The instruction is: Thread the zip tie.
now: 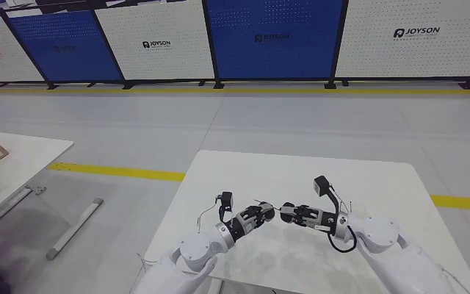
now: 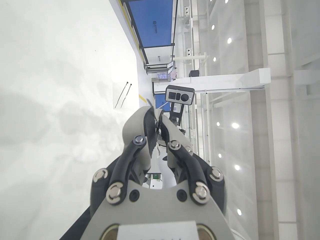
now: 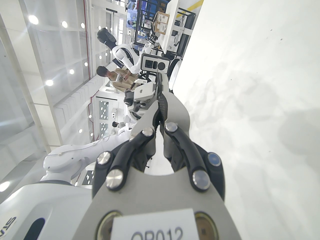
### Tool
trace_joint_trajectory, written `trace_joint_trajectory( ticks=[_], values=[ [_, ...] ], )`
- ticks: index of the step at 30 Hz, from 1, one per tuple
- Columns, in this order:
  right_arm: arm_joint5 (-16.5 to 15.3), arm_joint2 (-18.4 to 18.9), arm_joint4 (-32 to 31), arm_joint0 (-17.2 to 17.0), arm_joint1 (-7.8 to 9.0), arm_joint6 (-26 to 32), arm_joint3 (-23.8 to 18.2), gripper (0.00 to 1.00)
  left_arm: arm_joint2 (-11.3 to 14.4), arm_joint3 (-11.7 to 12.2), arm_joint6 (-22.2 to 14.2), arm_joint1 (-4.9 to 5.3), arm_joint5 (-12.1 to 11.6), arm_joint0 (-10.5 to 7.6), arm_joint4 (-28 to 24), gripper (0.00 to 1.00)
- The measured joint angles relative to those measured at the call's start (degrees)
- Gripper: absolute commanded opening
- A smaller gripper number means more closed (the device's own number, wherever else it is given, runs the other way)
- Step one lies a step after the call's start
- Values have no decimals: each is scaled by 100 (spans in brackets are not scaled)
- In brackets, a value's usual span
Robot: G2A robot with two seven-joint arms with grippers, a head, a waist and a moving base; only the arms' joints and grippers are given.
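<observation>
My two grippers meet tip to tip a little above the middle of the white table (image 1: 242, 176). The left gripper (image 2: 155, 119) is closing on a thin dark zip tie (image 2: 150, 105), whose short end pokes out past the fingertips. Facing it, the right gripper (image 3: 159, 103) is shut, with a thin dark strip of the zip tie (image 3: 158, 87) running out from between its pads. In the top view the left gripper (image 1: 264, 213) and right gripper (image 1: 288, 214) nearly touch, and the tie between them is too thin to follow.
Two spare zip ties (image 2: 123, 94) lie side by side on the table by the right gripper. The table's near edge (image 1: 220, 273) runs close under both arms. A second white table (image 1: 29, 158) stands off to the left.
</observation>
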Motion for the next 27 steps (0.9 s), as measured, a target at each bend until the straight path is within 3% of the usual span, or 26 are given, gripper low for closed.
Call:
trace_joint_trajectory(
  ticks=[9, 10, 11, 12, 18, 22, 27],
  values=[
    [0, 0, 0, 0, 0, 0, 0, 0, 57, 3, -13, -8, -38, 2, 147, 0],
    [0, 0, 0, 0, 0, 0, 0, 7, 60, 3, -13, -9, -43, 2, 159, 0],
    [0, 0, 0, -1, 0, -1, -1, 47, 63, 2, -12, -9, -47, 4, 166, 0],
    [2, 5, -6, -16, -1, -24, -12, 100, 65, 0, -11, -10, -50, 7, 170, 0],
    [65, 237, -137, -195, 38, -247, -160, 100, 38, -7, 4, -11, -56, 17, 168, 0],
    [172, 552, -334, -323, 131, -277, -357, 100, 16, -47, 198, -4, -105, 62, 436, 0],
    [279, 1008, -519, -636, 264, -468, -699, 100, 19, -117, 229, 0, 154, 122, 441, 0]
  ],
)
